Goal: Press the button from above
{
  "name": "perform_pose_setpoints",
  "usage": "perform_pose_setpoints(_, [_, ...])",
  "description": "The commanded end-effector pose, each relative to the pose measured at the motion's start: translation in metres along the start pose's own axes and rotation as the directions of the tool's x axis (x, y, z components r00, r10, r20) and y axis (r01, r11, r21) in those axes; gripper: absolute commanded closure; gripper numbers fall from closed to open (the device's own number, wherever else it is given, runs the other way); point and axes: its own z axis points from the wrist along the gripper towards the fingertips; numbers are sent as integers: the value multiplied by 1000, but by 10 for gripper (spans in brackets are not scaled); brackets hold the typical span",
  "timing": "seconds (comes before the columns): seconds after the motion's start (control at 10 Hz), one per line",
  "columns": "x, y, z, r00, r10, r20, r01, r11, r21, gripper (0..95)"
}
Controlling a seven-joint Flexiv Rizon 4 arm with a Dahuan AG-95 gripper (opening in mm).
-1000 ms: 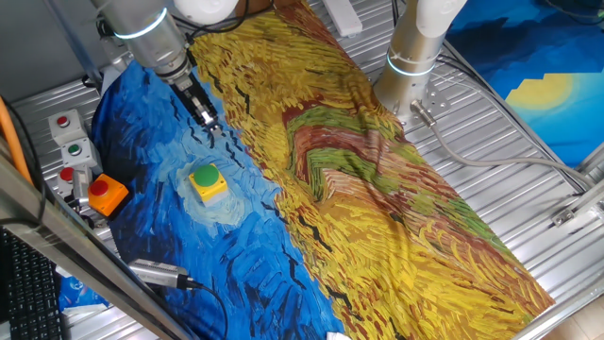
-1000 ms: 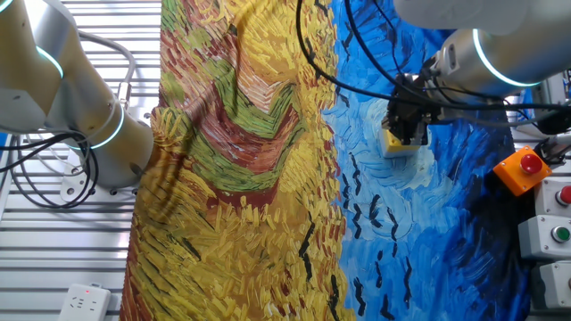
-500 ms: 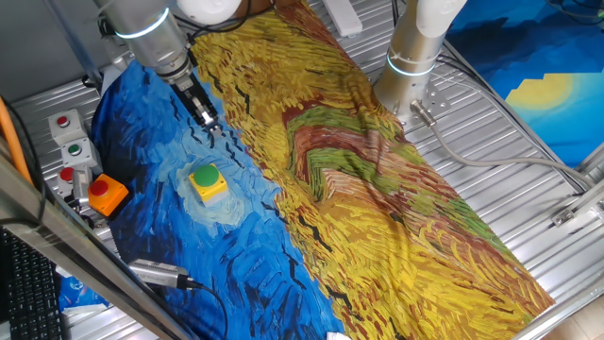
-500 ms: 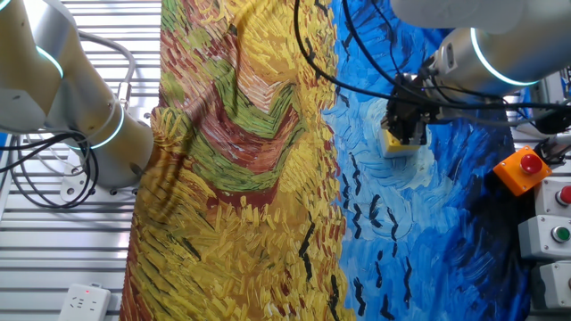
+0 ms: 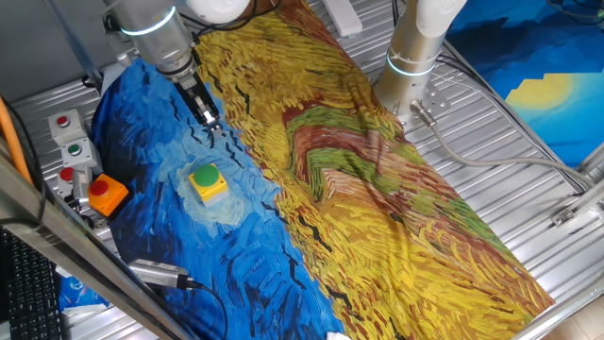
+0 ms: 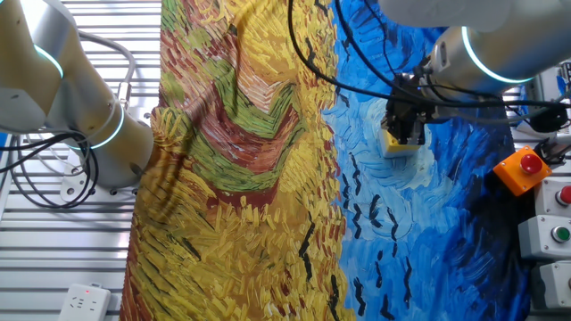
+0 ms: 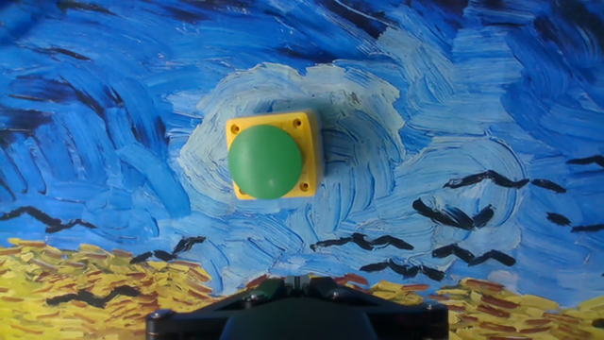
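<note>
In the other fixed view the end effector [image 6: 406, 125] hides most of the button [image 6: 399, 144]. Its fingers are closed. The button [image 5: 207, 179] sits on the blue cloth [image 5: 226, 255], below the end effector [image 5: 209, 123], apart from it.

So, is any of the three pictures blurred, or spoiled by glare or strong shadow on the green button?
Hand view: the green button is sharp and evenly lit, with only a faint sheen and a soft shadow beside its yellow box. One fixed view: the button stays clear, without glare. The other fixed view: sharp too, but the gripper hides the dome.
</note>
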Motion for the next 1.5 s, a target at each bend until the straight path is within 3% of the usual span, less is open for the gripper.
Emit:
perform_pose_setpoints(0.1, [-1,0,0,1000,8,16,-8,1000,1,950])
perform_pose_setpoints(0.3, [-1,0,0,1000,5,17,-6,1000,17,950])
perform_pose_setpoints(0.5, [-1,0,0,999,-19,37,18,999,29,950])
perform_pose_setpoints(1.3, [-1,0,0,997,-66,45,62,994,94,950])
perform_pose_setpoints(1.5, [-1,0,0,996,-78,42,74,993,95,950])
